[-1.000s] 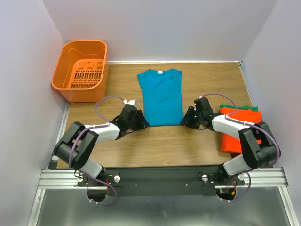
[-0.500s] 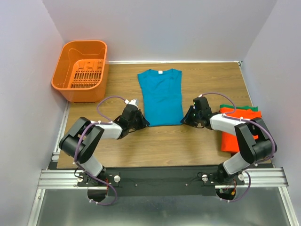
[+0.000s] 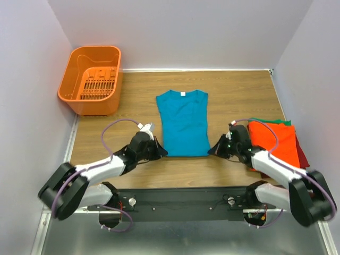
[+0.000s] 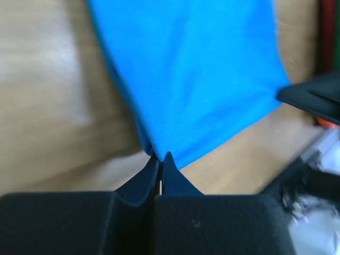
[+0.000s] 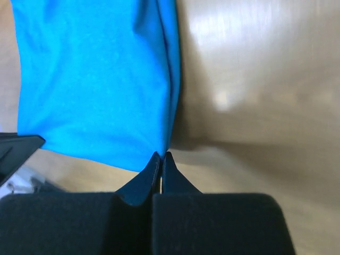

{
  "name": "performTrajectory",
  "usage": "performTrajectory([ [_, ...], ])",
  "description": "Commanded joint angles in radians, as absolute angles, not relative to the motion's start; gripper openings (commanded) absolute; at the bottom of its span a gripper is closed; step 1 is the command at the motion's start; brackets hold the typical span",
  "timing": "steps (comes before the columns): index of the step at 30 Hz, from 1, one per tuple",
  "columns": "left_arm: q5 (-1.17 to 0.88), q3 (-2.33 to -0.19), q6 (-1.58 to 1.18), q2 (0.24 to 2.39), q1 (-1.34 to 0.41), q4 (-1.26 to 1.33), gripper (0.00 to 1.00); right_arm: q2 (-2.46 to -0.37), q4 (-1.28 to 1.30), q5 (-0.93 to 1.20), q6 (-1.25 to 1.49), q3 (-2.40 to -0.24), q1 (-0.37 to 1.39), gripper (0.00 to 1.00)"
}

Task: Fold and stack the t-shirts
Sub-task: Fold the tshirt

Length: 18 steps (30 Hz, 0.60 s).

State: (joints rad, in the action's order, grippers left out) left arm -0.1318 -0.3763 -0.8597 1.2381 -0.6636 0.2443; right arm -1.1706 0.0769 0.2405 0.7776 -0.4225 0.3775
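A teal-blue t-shirt [image 3: 183,122] lies on the wooden table with its near hem lifted, sleeves folded in, white neck tag at the far end. My left gripper [image 3: 163,153] is shut on its near left hem corner [image 4: 159,154]. My right gripper [image 3: 210,152] is shut on the near right hem corner [image 5: 162,153]. Both pinch only the very edge of the cloth. A stack of folded t-shirts sits to the right: orange [image 3: 273,143] on top, with green [image 3: 276,122] and dark red [image 3: 302,154] edges showing beneath.
An orange slotted plastic basket [image 3: 90,79] stands at the far left corner. Grey walls close in the table on the left, back and right. The metal rail [image 3: 186,199] with the arm bases runs along the near edge.
Both grippers closed on the hem corners of the teal shirt. Both arms drew back toward the near edge, pulling the shirt's hem nearer. The right arm now covers less of the orange stack.
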Motion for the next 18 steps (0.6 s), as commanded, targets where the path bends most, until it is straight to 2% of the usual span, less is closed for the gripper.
performTrajectory([
  [1, -0.094, -0.325, -0.914, 1.091, -0.747, 0.111, 0.0, -0.991, 0.218, 0.337, 0.795, -0.345, 0.379, 0.01],
  [7, -0.048, -0.313, -1.011, 0.839, -0.847, -0.082, 0.0, -0.694, 0.445, 0.402, 0.807, -0.34, 0.383, 0.01],
  [10, -0.023, -0.334, -1.023, 0.726, -0.854, -0.181, 0.0, -0.634, 0.544, 0.38, 0.796, -0.412, 0.385, 0.01],
  [14, 0.029, -0.402, -1.014, 0.641, -0.853, -0.251, 0.0, -0.678, 0.572, 0.342, 0.775, -0.523, 0.385, 0.01],
  [18, 0.081, -0.488, -0.967, 0.684, -0.85, -0.278, 0.0, -0.794, 0.571, 0.239, 0.735, -0.65, 0.385, 0.01],
])
